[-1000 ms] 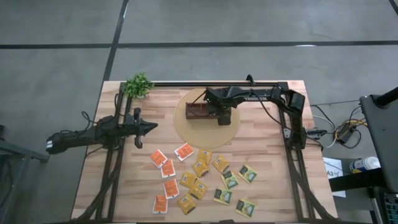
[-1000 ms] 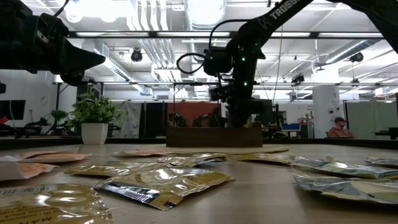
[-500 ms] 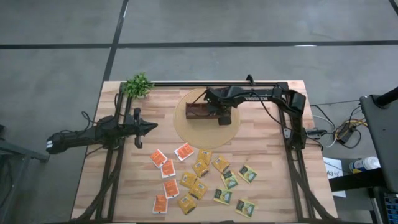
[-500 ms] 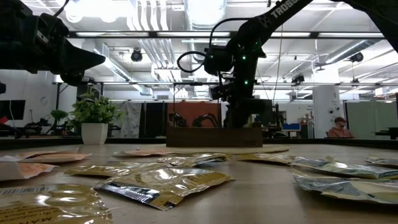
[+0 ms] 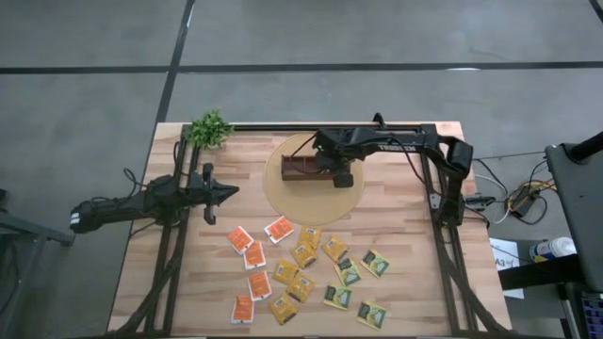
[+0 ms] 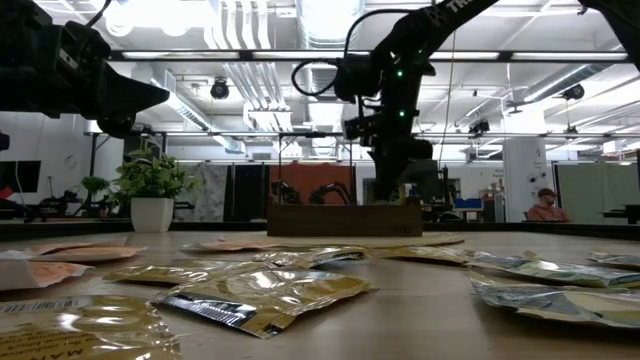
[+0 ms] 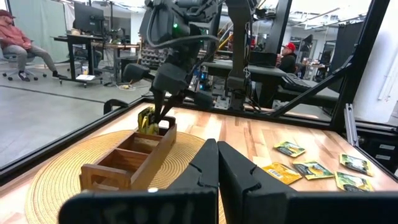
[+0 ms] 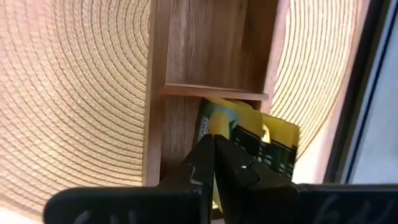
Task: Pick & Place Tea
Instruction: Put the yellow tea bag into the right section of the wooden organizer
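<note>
"tros…" lettering on the arm above the right hand (image 6: 385, 195)

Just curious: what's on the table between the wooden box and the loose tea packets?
Only the round woven mat under the box, then bare wood before the sachets, seen from the high view.

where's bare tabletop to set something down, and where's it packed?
Free: the strip between the round mat and the table's right frame rail; also in front of the left gripper, beside the plant. Crowded: the sachets across the near middle.
</note>
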Robot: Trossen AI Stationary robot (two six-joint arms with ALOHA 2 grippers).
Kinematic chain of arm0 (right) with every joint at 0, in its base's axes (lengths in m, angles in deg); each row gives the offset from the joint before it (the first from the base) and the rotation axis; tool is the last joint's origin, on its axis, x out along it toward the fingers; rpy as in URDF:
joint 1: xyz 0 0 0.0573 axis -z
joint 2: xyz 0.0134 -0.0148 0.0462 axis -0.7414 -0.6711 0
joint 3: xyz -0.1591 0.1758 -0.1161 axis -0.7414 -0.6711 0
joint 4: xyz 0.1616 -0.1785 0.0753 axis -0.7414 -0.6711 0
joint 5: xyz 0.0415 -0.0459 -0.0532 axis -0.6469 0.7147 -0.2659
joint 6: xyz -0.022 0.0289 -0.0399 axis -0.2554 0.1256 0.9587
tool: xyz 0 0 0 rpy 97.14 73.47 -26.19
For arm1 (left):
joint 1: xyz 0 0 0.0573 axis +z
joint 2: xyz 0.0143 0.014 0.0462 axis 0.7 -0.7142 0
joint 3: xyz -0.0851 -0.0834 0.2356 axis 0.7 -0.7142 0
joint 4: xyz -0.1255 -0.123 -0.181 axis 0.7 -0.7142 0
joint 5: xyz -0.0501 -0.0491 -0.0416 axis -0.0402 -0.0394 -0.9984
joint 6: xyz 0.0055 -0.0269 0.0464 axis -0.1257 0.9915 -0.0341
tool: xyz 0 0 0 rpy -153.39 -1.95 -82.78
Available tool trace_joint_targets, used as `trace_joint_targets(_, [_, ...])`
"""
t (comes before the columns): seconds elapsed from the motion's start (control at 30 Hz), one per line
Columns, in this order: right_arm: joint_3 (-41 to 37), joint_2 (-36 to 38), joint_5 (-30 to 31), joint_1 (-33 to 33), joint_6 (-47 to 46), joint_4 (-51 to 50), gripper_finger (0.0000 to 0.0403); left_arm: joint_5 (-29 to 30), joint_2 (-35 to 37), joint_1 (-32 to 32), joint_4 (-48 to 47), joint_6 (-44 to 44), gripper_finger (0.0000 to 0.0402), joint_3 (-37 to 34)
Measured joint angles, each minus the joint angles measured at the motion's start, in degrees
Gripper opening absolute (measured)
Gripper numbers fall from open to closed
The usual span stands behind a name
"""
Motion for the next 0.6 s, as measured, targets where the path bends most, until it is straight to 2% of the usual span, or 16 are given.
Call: trace_joint_targets(0.6, [0.0,4.9,-0.6,-0.2,0.1,-2.4,0.0008,0.0,0.0,0.0,0.0,0.0,0.0000,0.0])
